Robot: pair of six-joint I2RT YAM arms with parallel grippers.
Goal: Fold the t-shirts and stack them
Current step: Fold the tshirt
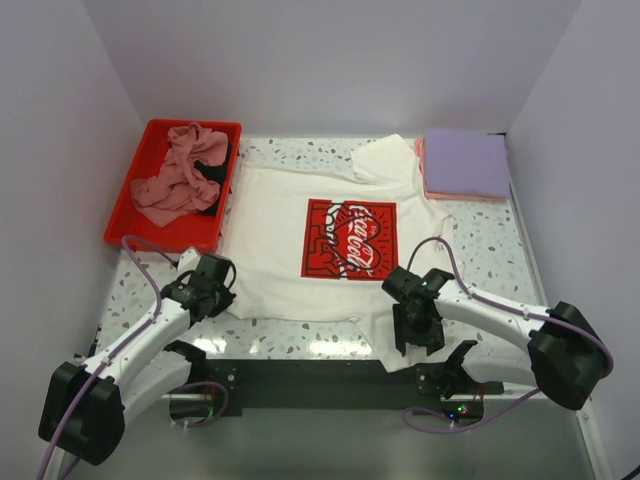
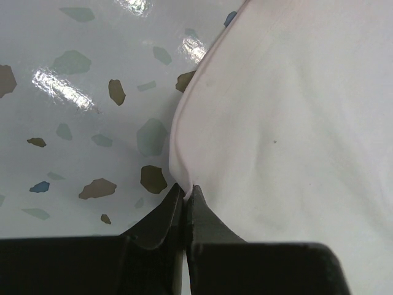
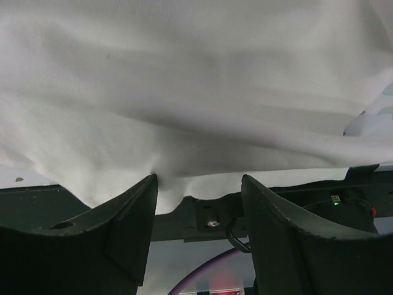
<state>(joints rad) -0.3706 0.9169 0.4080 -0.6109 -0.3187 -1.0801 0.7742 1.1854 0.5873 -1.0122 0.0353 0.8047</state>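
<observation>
The white t-shirt with the red square Coca-Cola print lies spread flat in the middle of the table. My left gripper is at its near left corner. In the left wrist view this gripper is shut, pinching the edge of the white cloth. My right gripper is at the near right hem. In the right wrist view it is open, with the white hem just past the fingertips and touching the left finger.
A red plastic tray at the back left holds a crumpled dusty-pink shirt over a black one. A folded lavender shirt lies on a salmon-pink one at the back right. A black rail runs along the near edge.
</observation>
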